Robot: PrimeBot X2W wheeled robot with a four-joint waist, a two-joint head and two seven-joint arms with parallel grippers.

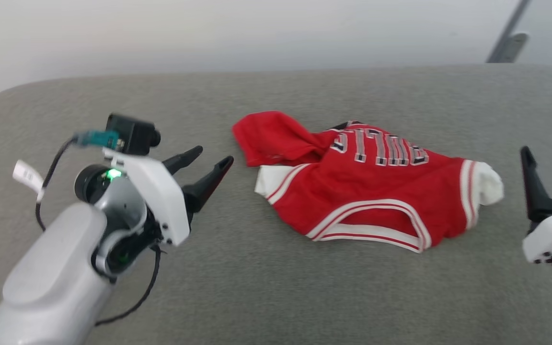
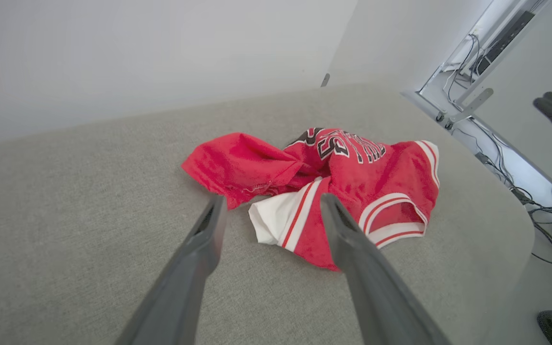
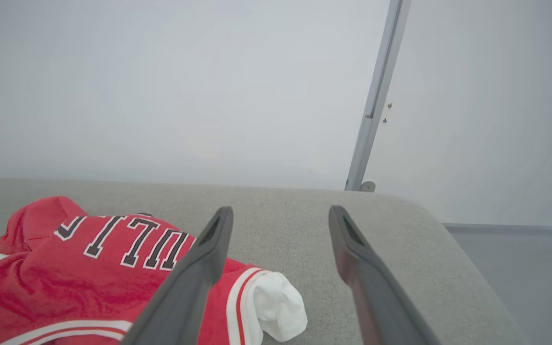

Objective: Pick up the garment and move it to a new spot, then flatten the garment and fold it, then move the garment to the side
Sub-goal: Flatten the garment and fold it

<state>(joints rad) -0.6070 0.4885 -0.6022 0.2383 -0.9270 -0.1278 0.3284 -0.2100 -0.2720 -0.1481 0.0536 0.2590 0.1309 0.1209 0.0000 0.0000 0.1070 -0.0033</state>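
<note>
1. Step in hand, judging by the layout: the first pickup, not yet begun. Red "BULLS" jersey [image 1: 372,191] crumpled on the grey padded surface [image 1: 257,287], roughly midway between the two grippers and touching neither.
2. Left gripper [image 1: 214,154]: fingers spread wide, empty, just beside the folded-over red flap [image 1: 271,136] and the flat white sleeve [image 1: 273,184]. Right gripper [image 1: 547,148]: also spread wide and empty, near the bunched white sleeve [image 1: 489,184] but apart from it.
3. Choose grasp points at opposite ends: the raised ridge of the red flap for the left, the bunched white sleeve for the right. Prefer ridges over flat cloth, which would likely slip from under long fingertips.
4. Bring each pair of fingertips down low, straddling the ridge, with the tips close to the padding before closing. Pinch fully before any lift.
5. Keep fingers out of the striped neck opening [image 1: 372,230] to avoid threading through it and tangling.
6. Lift both ends together and level, just enough to clear the padding, to prevent swinging or a one-sided drop.
7. Set down well inside the surface, away from the rounded edge on the right, leaving room all round for flattening.
</note>
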